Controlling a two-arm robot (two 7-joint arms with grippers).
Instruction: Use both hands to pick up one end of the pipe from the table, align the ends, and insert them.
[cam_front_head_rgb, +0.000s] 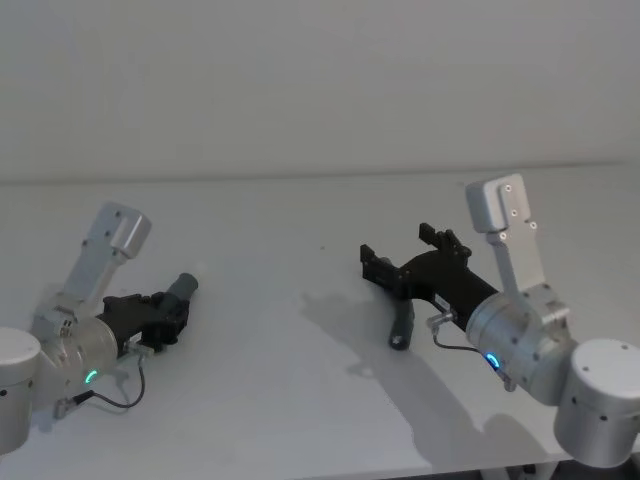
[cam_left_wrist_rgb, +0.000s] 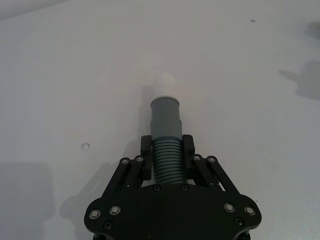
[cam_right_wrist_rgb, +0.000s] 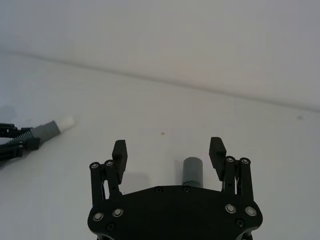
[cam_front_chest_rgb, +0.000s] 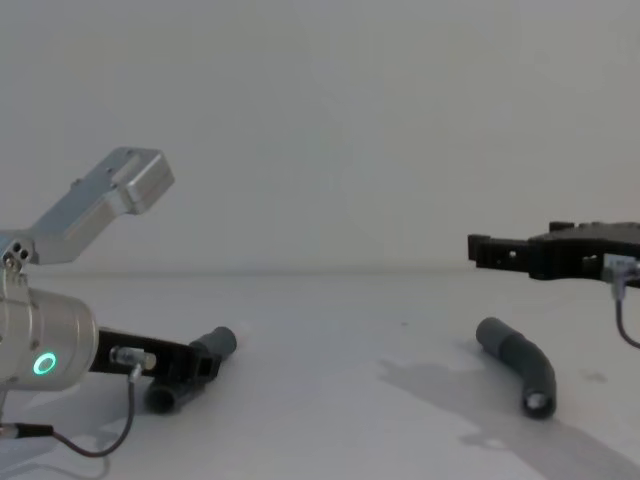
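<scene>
Pipe btwn left fingers

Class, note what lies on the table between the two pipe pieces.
Nothing: the head view shows bare table, shadow only, between the held piece in the left gripper and the loose piece below the open right gripper.

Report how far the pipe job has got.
Done: the left gripper is shut on the ribbed part of one pipe piece, its white tip pointing forward. In hand: the right gripper hangs open above the second piece, which lies untouched on the table. Left: grasp that piece, line up the cuffs and insert the tip.
</scene>
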